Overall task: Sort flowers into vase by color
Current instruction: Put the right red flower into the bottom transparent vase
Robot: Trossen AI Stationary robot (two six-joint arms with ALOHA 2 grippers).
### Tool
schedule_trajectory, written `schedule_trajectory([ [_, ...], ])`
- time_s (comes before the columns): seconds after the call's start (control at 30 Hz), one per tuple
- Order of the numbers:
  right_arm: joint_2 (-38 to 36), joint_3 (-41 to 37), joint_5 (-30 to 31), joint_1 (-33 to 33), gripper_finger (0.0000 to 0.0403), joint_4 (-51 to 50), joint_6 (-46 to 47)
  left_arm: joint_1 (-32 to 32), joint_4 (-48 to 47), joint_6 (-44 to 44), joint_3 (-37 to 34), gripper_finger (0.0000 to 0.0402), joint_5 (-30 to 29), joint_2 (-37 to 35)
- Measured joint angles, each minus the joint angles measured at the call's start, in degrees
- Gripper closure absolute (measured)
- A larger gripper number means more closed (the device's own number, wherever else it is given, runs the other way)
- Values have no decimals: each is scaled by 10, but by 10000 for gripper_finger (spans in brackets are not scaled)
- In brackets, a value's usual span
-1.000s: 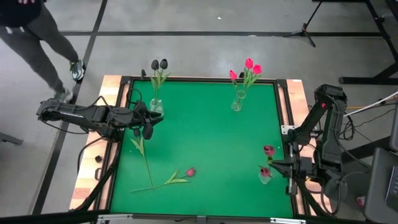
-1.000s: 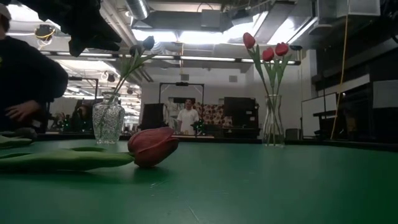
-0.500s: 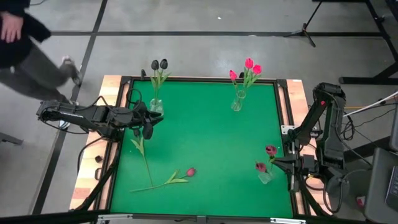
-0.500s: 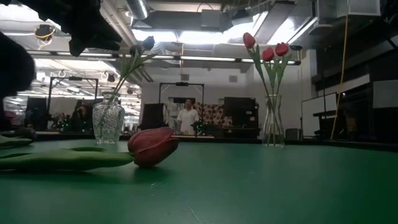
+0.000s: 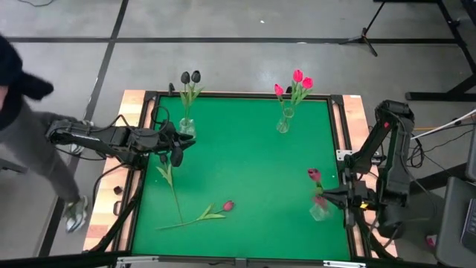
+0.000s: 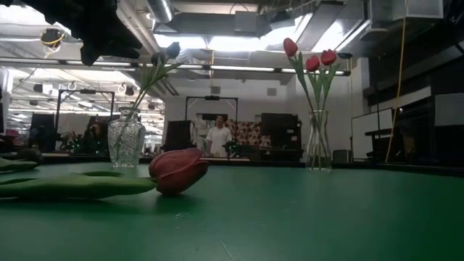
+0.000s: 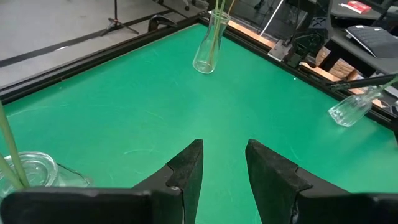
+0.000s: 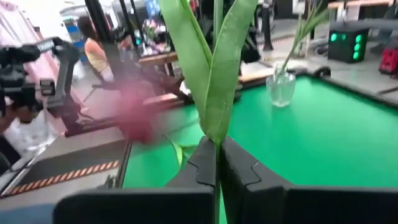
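My right gripper (image 5: 329, 197) (image 8: 217, 155) is at the table's right edge, shut on a tulip stem. Maroon heads (image 5: 313, 174) show beside it, above a small glass vase (image 5: 318, 212) that stands tilted (image 7: 351, 109). My left gripper (image 5: 178, 152) (image 7: 224, 165) hovers open near the left edge, holding nothing. Black tulips stand in a vase (image 5: 186, 125) (image 6: 127, 138) at the far left and pink ones in a vase (image 5: 284, 119) (image 6: 317, 141) at the far right. Two tulips lie flat on the mat, one under my left gripper (image 5: 171, 186) and one with a maroon head (image 5: 227, 205) (image 6: 177, 170). My right gripper pinches the green stem (image 8: 215, 138) between its two fingers, just below where the leaves spread. The fingers come level from the table's right side and lie across the stem. The leaves stand up past the fingertips, and the stem's lower part runs toward the tilted vase.
The green mat (image 5: 245, 164) has a raised black frame and wooden side rails (image 5: 355, 112). A person (image 5: 22, 126) walks on the floor beyond the left edge. Another person (image 6: 217, 136) stands far back in the room. The mat's middle holds no objects.
The maroon heads by my right gripper have swung a little toward the far and left sides, and one shows blurred. The vase below them has stayed in place. The person at the left has walked along the table's left side toward the near end.
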Motion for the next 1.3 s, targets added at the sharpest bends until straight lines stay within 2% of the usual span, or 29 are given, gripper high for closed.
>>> schedule_trajectory([
  [0.13,6,0,-8,0,402,-55,48,0,0,2,0,282,-9,0],
  [0.3,7,0,34,0,402,-66,47,0,0,2,0,282,-11,0],
  [0.5,7,0,23,0,402,-60,48,0,0,1,0,282,-11,0],
  [0.67,7,0,-10,0,401,-60,49,0,0,1,0,282,-11,0],
  [0.87,7,0,-8,0,374,-61,50,0,0,1,0,282,-11,0],
  [1.17,7,0,-22,0,364,-59,55,0,0,0,0,282,-11,0],
  [1.3,7,0,-24,0,346,-59,65,0,0,0,0,282,-11,0],
])
